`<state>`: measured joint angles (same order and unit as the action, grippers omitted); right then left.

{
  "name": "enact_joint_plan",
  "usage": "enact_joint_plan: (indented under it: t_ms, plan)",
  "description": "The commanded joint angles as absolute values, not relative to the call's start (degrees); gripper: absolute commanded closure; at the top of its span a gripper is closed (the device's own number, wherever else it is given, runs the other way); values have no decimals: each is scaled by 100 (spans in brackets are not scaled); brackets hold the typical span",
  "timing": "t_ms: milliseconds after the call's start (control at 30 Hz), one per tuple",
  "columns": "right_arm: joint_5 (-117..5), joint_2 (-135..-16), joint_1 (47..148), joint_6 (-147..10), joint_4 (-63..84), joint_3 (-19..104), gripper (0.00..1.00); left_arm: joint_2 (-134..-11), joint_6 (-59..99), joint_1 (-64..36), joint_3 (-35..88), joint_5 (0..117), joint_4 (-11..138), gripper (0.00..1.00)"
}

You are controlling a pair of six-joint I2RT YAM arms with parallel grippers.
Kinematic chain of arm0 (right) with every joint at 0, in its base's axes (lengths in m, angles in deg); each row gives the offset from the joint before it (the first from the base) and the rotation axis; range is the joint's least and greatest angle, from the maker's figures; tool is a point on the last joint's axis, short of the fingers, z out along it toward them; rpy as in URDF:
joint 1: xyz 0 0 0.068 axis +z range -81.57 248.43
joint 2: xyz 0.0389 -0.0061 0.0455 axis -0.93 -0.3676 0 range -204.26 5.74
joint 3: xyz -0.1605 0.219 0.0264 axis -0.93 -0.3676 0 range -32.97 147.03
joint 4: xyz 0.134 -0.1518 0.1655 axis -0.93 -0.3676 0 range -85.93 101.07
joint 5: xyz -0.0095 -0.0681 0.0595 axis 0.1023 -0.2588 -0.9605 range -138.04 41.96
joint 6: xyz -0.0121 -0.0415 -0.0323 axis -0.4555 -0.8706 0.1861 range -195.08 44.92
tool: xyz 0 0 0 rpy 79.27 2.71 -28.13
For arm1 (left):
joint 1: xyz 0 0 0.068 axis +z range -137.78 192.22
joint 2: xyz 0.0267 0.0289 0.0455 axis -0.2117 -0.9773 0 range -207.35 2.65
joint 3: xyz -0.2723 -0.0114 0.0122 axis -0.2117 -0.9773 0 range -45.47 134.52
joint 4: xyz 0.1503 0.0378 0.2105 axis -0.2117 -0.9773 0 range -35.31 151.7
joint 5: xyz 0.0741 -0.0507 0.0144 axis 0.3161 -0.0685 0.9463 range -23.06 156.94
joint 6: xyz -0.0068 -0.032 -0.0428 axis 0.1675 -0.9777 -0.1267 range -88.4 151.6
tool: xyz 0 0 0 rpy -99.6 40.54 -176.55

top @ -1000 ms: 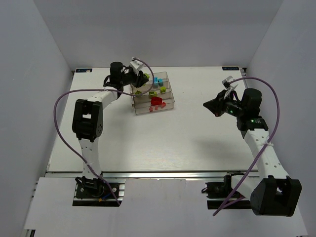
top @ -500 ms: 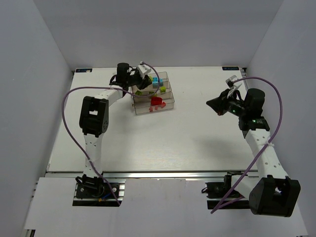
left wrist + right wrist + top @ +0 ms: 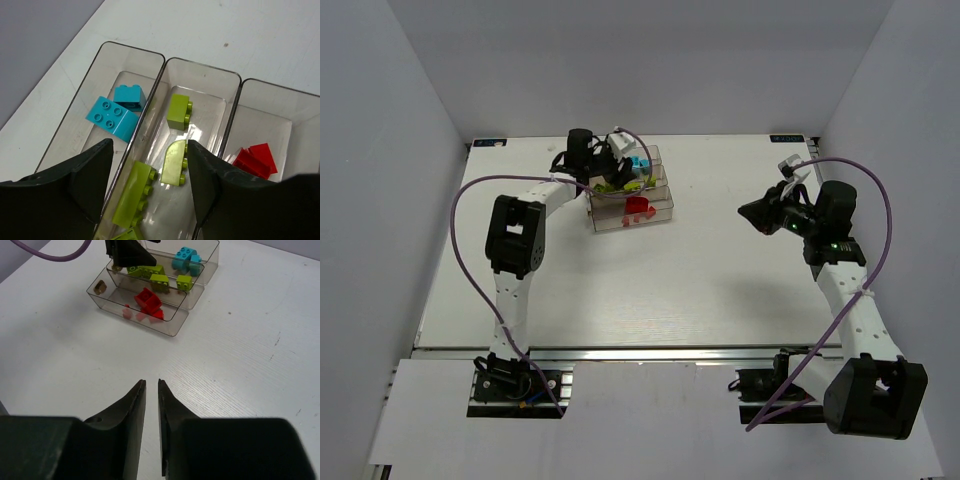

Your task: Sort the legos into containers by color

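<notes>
Left wrist view: left jaws spread wide, nothing gripped, hung over middle bin of containers (image 3: pixel 165 62). Yellow-green legos (image 3: pixel 175 162) lie beneath; cyan legos (image 3: pixel 112 117) in one neighbouring bin, red legos (image 3: pixel 255 160) in other. Right jaws nearly closed, empty, held above surface (image 3: pixel 240 365), well apart. Drop-off judged done, sorting near complete. Next: left jaws to be lifted straight, bin walls avoided.

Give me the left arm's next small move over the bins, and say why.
Probably lift the left gripper straight up, clear of the containers. Its jaws stand open and empty above them, and every brick in view lies sorted: cyan bricks in one bin, yellow-green bricks in the next, red bricks in the third. No brick shows outside the bins.
</notes>
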<state>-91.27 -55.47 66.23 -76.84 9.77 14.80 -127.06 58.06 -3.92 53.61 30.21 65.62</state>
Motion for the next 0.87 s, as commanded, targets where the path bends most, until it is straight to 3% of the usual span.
enact_joint_plan:
  t_ms: [0,33,67,100,133,167,267,300,333,367,400,433,600,700,833]
  plan:
    - [-9137,-5526,6571,-7763,1230,1397,77,-11989,5307,-413,5455,3134,6678,29]
    - [-9137,-5517,6571,-7781,1265,1379,68,-11848,5096,-413,5420,3195,6862,32]
    - [-9129,-5526,6562,-7842,1283,1362,52,-11690,4511,-413,5385,3274,6916,38]
    - [-9102,-5526,6544,-7869,1292,1318,44,-11523,4122,-343,5210,3344,6995,48]
    - [-9093,-5526,6544,-7877,1309,1309,34,-11130,3735,-342,5060,3293,7222,86]
    - [-9032,-5535,6527,-7886,1336,1291,11,-10899,2809,-273,4859,3318,7355,100]
    - [-8857,-5464,6422,-7851,1467,1177,11,-9863,1845,-219,3753,3320,7557,100]
    - [-8769,-5403,6395,-7834,1433,1177,11,-9573,1703,-219,3384,3249,7619,96]
    - [-8533,-5368,6360,-7790,1415,1186,11,-8996,1545,-219,2641,3109,7750,76]
    - [-8322,-5333,6342,-7677,1398,1203,11,-8668,1534,-219,2311,3073,7717,32]
    - [-8137,-5254,6333,-7345,1371,1203,11,-8360,1552,-219,1986,3081,7647,12]
    - [-7831,-5210,6307,-7211,1371,1203,11,-8044,1726,-219,1409,3081,7472,2]
    - [-7652,-4929,6202,-6973,1432,1028,11,-5989,2403,-219,139,3669,6743,2]
    - [-7775,-4770,6131,-6780,1476,896,11,-5223,2747,-297,-249,4468,6478,2]
    - [-7950,-4595,6008,-6542,1721,685,11,-4587,2782,-351,-688,4698,6749,2]
